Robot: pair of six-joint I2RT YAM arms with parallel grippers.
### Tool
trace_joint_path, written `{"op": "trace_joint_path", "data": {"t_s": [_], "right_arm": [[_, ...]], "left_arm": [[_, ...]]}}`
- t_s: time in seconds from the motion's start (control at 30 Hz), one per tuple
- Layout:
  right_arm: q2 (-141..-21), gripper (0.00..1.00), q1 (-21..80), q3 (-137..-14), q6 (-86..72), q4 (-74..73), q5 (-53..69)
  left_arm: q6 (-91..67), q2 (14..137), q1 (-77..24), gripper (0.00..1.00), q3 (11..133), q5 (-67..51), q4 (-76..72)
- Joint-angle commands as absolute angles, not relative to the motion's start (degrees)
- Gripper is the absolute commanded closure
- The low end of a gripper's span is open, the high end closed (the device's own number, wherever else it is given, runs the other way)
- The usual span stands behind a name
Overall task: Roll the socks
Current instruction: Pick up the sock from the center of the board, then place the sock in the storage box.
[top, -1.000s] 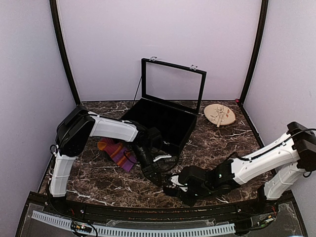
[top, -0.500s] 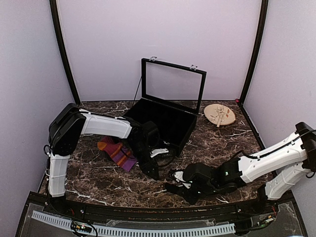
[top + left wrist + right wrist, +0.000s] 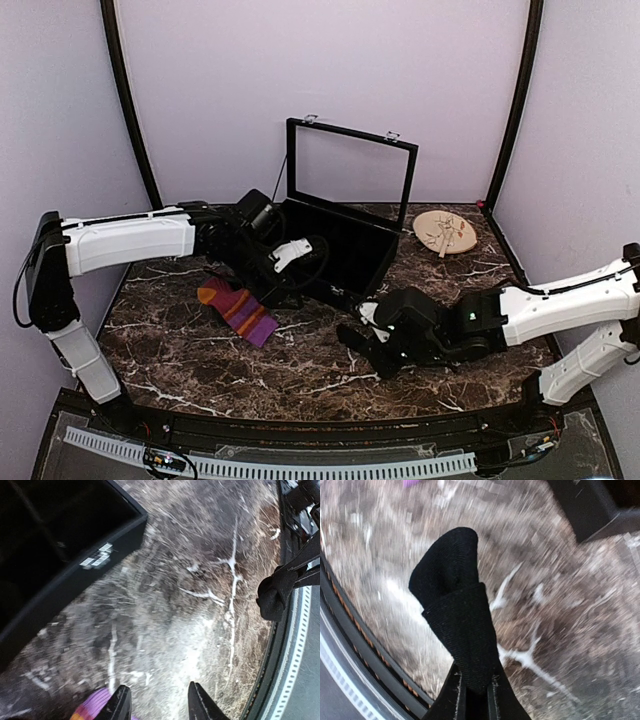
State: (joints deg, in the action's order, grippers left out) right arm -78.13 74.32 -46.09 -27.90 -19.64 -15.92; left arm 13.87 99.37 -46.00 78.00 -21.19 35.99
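The striped purple, orange and red sock (image 3: 238,310) lies flat on the marble table, left of centre; its purple edge shows at the bottom of the left wrist view (image 3: 92,706). My left gripper (image 3: 300,275) hangs open and empty above the table between that sock and the black box, its fingers (image 3: 121,705) apart. My right gripper (image 3: 358,342) is shut on the black sock (image 3: 452,600), which stands folded up from the jaws, above the table. The black sock also shows in the left wrist view (image 3: 277,594). No white stripes show on it.
An open black box (image 3: 335,250) with a raised glass lid stands at the back centre; its corner shows in the right wrist view (image 3: 600,505). A round wooden plate (image 3: 445,232) lies at the back right. The table's front rail (image 3: 300,462) runs along the near edge.
My left arm has swung back and up from beside the right gripper toward the box, jaws empty. My right gripper has moved a little back and up with the black sock.
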Motion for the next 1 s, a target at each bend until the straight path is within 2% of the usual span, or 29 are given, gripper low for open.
{"op": "trace_joint_path", "data": {"t_s": [0.0, 0.13, 0.43, 0.97], "right_arm": [[-78.5, 1.00, 71.1, -52.2, -25.7, -21.4, -19.4], [-82.1, 1.00, 68.1, -58.7, -21.8, -22.1, -20.0], [-94.9, 1.00, 58.9, -75.3, -14.7, -23.6, -18.6], [-115.2, 1.00, 50.6, -95.8, -11.0, -26.1, -12.9]], "left_arm": [[10.1, 91.9, -45.6, 0.58, 74.7, -8.7, 33.1], [8.1, 87.0, -44.8, 0.51, 72.1, -2.2, 31.2], [4.8, 79.5, -42.9, 0.45, 66.8, 8.2, 27.7], [1.3, 69.8, -41.3, 0.39, 58.8, 15.2, 19.1]]}}
